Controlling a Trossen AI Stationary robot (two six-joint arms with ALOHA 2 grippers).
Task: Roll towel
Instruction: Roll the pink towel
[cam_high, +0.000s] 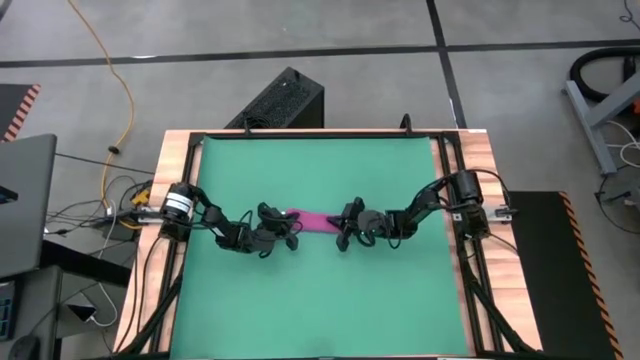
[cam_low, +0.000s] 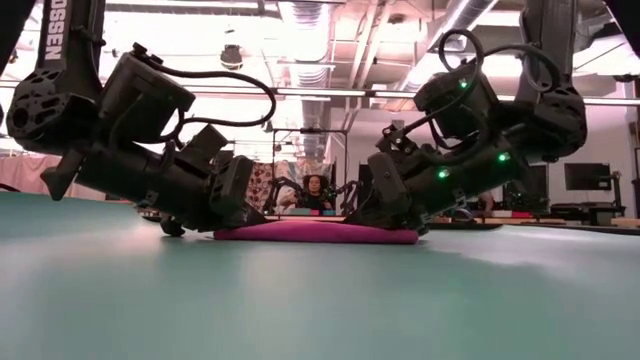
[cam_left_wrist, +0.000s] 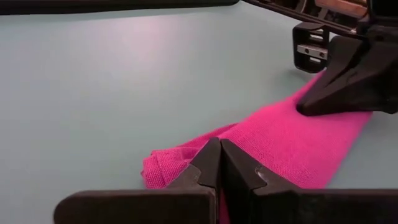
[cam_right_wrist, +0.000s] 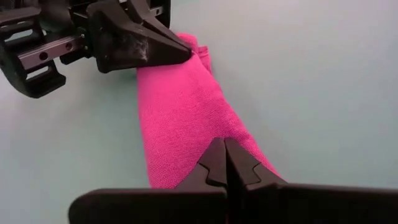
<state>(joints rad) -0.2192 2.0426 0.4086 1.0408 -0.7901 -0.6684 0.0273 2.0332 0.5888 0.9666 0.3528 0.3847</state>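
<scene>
1 towel (cam_high: 315, 218) | left hand (cam_high: 283, 230) pinching it | right hand (cam_high: 343, 232) pinching it

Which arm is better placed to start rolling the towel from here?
Neither clearly. The left gripper and right gripper are each shut on opposite ends of the folded towel, which lies flat on the green mat. Likely both roll together.

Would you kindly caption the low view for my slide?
Both end effectors, left and right, pinch opposite ends of the folded towel.
</scene>
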